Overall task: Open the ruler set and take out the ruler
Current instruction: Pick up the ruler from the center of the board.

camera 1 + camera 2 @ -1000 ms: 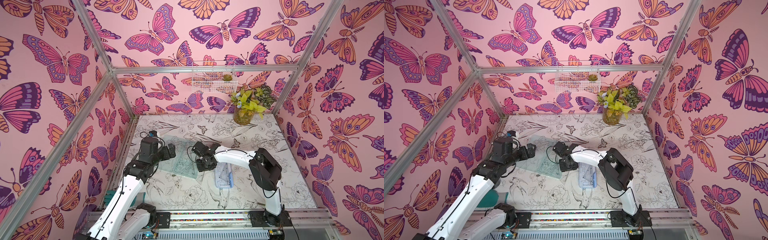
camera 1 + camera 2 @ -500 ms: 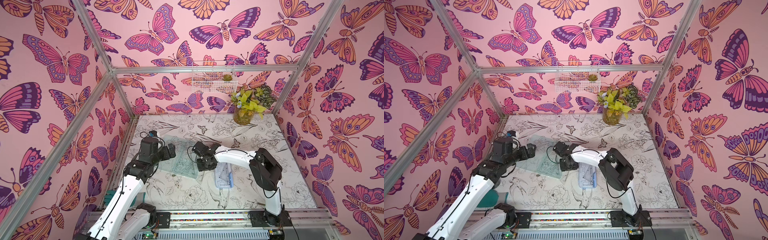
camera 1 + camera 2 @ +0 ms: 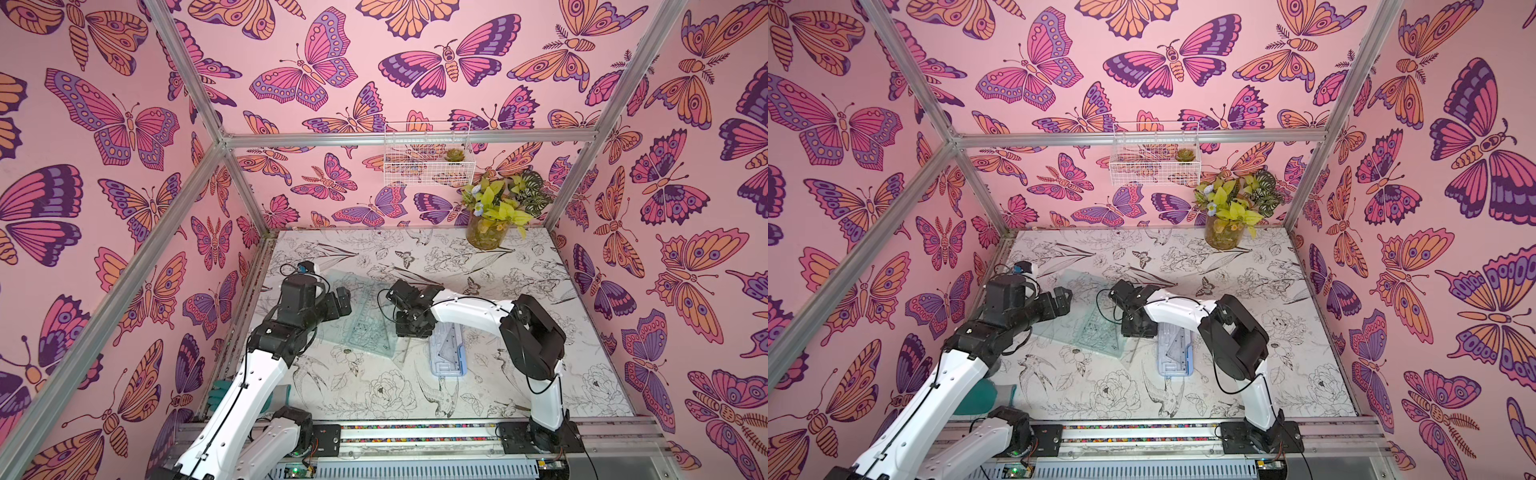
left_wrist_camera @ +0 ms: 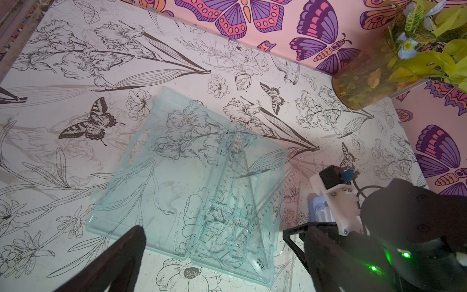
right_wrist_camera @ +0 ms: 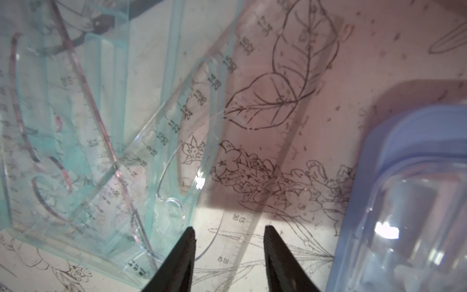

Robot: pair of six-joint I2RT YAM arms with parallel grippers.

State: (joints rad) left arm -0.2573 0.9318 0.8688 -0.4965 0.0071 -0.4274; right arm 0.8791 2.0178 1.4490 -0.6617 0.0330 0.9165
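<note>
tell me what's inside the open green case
One half of the case holds a straight ruler, a set square and a curved template, overlapping; the other half looks bare. Anything beneath them is too clear to tell.

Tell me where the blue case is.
In a top view the blue case lies flat mid-table, just right of the open green ruler set, its far end under the right arm.
</note>
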